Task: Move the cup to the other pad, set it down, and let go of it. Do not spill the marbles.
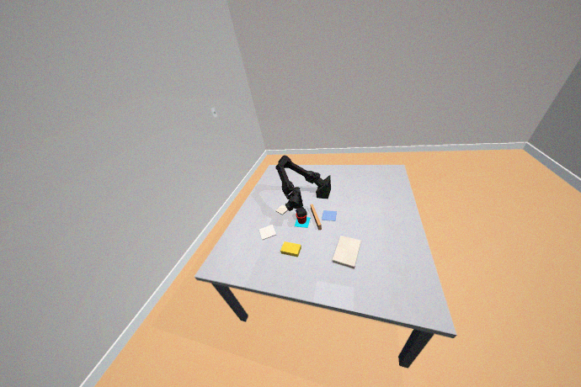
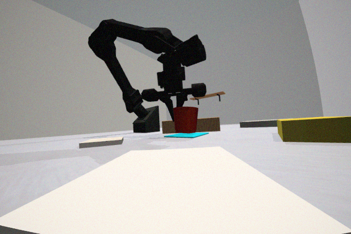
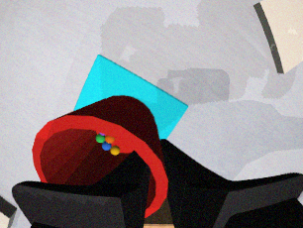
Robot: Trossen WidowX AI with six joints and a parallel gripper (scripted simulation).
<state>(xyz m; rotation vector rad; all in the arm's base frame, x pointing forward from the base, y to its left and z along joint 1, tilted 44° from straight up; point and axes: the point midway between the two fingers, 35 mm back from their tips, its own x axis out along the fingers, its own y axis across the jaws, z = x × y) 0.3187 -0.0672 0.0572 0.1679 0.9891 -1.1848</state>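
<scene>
The red cup [image 1: 301, 220] [image 2: 185, 119] [image 3: 126, 109] is upright over the cyan pad [image 1: 306, 225] [image 2: 186, 135] [image 3: 124, 79]. Its base is at or barely above the pad; I cannot tell whether it touches. Several marbles [image 3: 106, 147] lie inside the cup. My gripper [image 2: 175, 110] [image 3: 154, 145] is shut on the cup's wall, one finger inside and one outside. The blue pad [image 1: 329, 215] lies bare on the other side of the wooden bar.
The wooden bar [image 1: 316, 216] [image 2: 209, 125] stands close beside the cup, between the pads. A yellow block [image 1: 290, 249] [image 2: 319, 129], a large beige slab [image 1: 346, 251] and two smaller pale slabs [image 1: 267, 231] lie around. A shelf [image 2: 209, 95] shows behind.
</scene>
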